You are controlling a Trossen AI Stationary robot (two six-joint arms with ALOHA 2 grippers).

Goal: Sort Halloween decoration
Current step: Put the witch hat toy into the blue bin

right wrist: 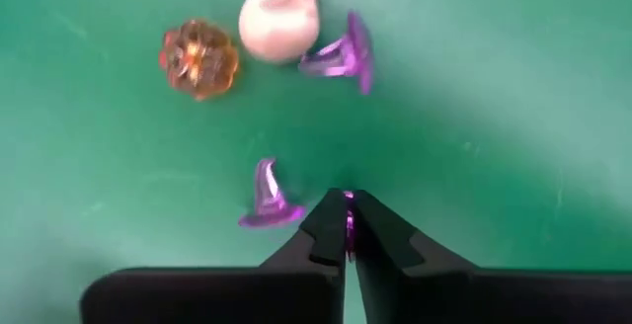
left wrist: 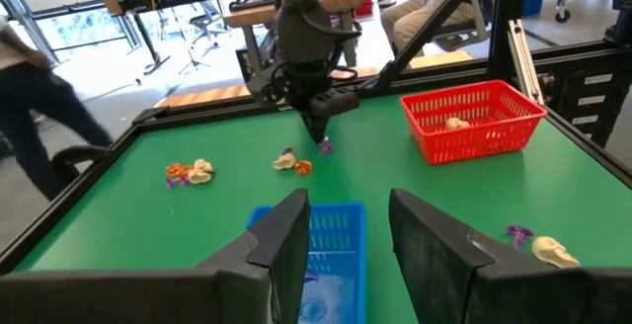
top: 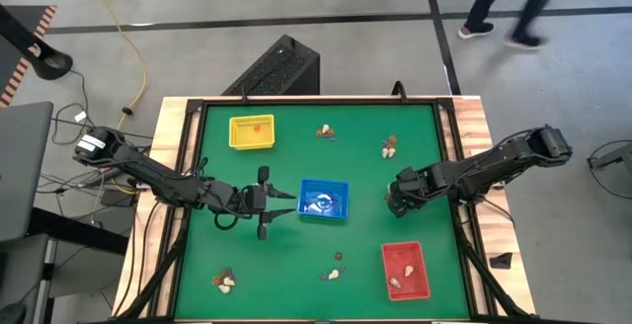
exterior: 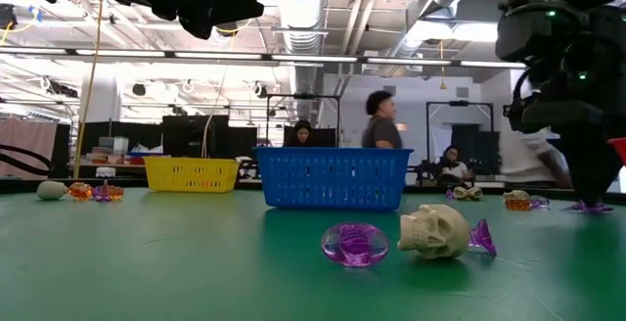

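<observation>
A sliver of translucent purple trinket [right wrist: 348, 223] shows between the closed fingers of our right hand [right wrist: 347, 233], low over the green surface [right wrist: 494, 87] on its right side. We judge it pinched, though most of it is hidden. Just beside the fingertips lies a purple witch hat [right wrist: 265, 198]; farther off sit an orange pumpkin [right wrist: 198, 58], a cream ghost-like figure [right wrist: 280, 13] and a second purple hat [right wrist: 344, 57].

To do this step well, we should lift straight up so the nearby hat stays undisturbed, confirm the grip holds, then carry the piece to its matching tray; the blue tray [top: 324, 199] stands at centre, the red tray [top: 406, 269] nearer.

Our left hand [top: 265, 203] waits with fingers apart beside the blue tray.
</observation>
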